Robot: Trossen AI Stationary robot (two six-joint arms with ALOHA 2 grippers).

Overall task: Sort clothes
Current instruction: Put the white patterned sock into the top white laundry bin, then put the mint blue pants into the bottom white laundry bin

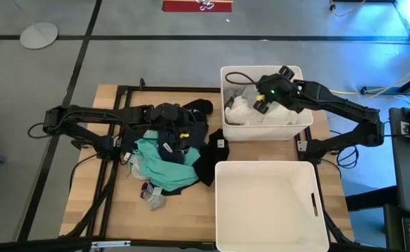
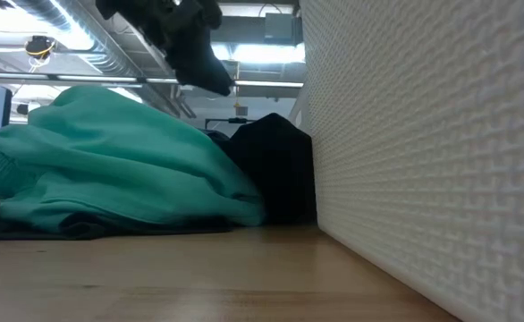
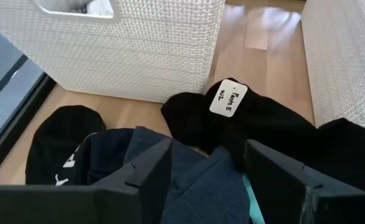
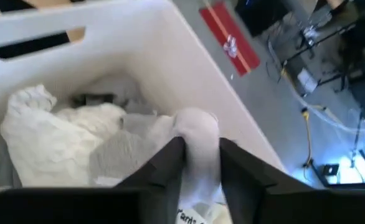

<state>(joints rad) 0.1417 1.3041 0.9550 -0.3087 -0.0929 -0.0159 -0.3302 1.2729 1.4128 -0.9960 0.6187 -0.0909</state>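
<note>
A pile of clothes lies on the table left of the bins: a teal garment (image 1: 159,157) (image 2: 128,152), navy and black pieces, and a black garment with a white label (image 3: 232,99). My left gripper (image 1: 171,117) (image 3: 207,168) stands over the pile's far part, partly open above navy cloth (image 3: 189,180). My right gripper (image 1: 261,103) (image 4: 201,155) is over the far white bin (image 1: 226,77), opening to let go of a white garment (image 4: 198,130). White and light grey clothes (image 4: 64,137) lie in that bin. My left gripper has nothing between its two fingers, which stand partly apart above the navy garment. The fingers come from above, slanting toward the table's right. My right gripper is letting go of a fold of the white garment (image 4: 201,140) between its two fingers. It comes from above, over the far bin. The cloth bulges out past the fingertips, and a labelled part (image 4: 192,214) shows behind them.
A second white bin (image 1: 222,210) (image 2: 423,161) stands at the near right; no clothes show in it. A black piece with a white mark (image 3: 64,143) lies beside the far bin's wall. A small grey sock (image 1: 152,199) lies near the pile's front. Bare wood shows at the table's near left.
</note>
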